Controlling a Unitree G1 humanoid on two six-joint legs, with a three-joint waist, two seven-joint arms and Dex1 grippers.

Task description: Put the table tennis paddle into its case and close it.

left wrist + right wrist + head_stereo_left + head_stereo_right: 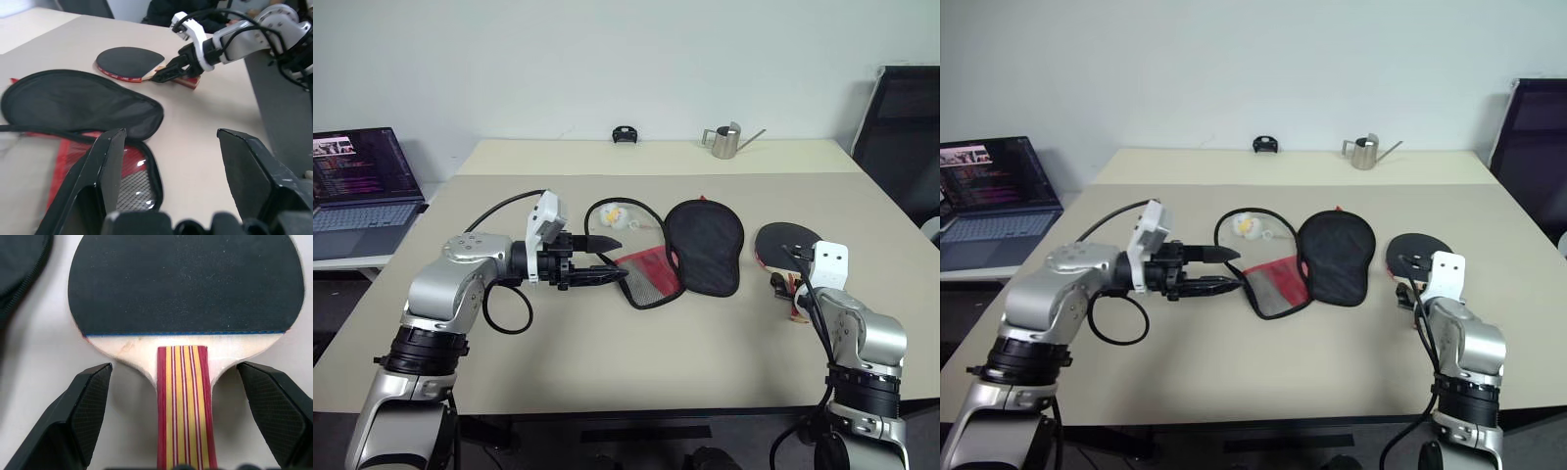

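Note:
The table tennis paddle (183, 281) lies flat on the table to the right, black rubber up, with its red-striped handle (183, 406) pointing toward me. My right gripper (183, 377) is open, low over the handle, one finger on each side and neither touching it. The case (705, 245) lies unzipped at the table's middle, black flap spread to the right and red mesh-lined half (651, 274) to the left. My left gripper (607, 259) is open and points sideways at the near left edge of that red half, with nothing held.
A small white and yellow object (615, 217) lies inside the far end of the case's left half. A metal pitcher (726, 142) and a small black item (626, 133) stand at the table's far edge. A laptop (362, 186) sits off to the left, a black chair (901, 127) at the right.

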